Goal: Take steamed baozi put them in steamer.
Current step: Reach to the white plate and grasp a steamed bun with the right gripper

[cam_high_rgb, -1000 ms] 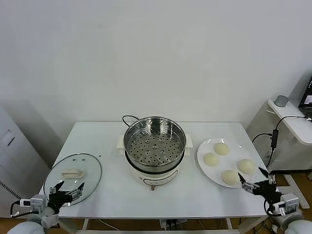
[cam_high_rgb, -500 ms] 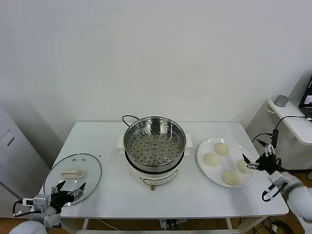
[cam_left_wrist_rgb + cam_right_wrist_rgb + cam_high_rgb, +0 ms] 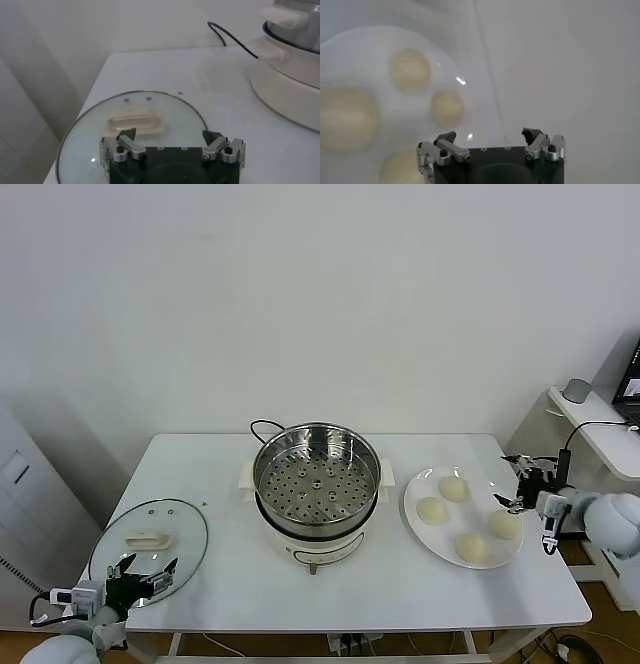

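Several pale round baozi [image 3: 431, 510] lie on a white plate [image 3: 468, 512] to the right of the steamer [image 3: 317, 484]. The steamer is a shiny steel pot on a cream base, and its perforated tray is bare. My right gripper [image 3: 511, 482] hovers open above the plate's right edge, close to the right-hand baozi [image 3: 505, 524] and holding nothing. The right wrist view shows the right gripper [image 3: 489, 134] with the baozi [image 3: 446, 107] on the plate [image 3: 370, 45] beyond its fingers. My left gripper [image 3: 147, 569] stays open and idle at the table's front left.
A glass lid [image 3: 150, 544] with a cream handle lies flat at the front left, and the left gripper [image 3: 169, 134] sits over the near rim of this lid [image 3: 135, 120]. A black cord [image 3: 262, 427] runs behind the steamer. A side table [image 3: 600, 434] stands to the right.
My right gripper has left the table's front right corner and moved back over the plate's right edge. The left arm has barely moved.
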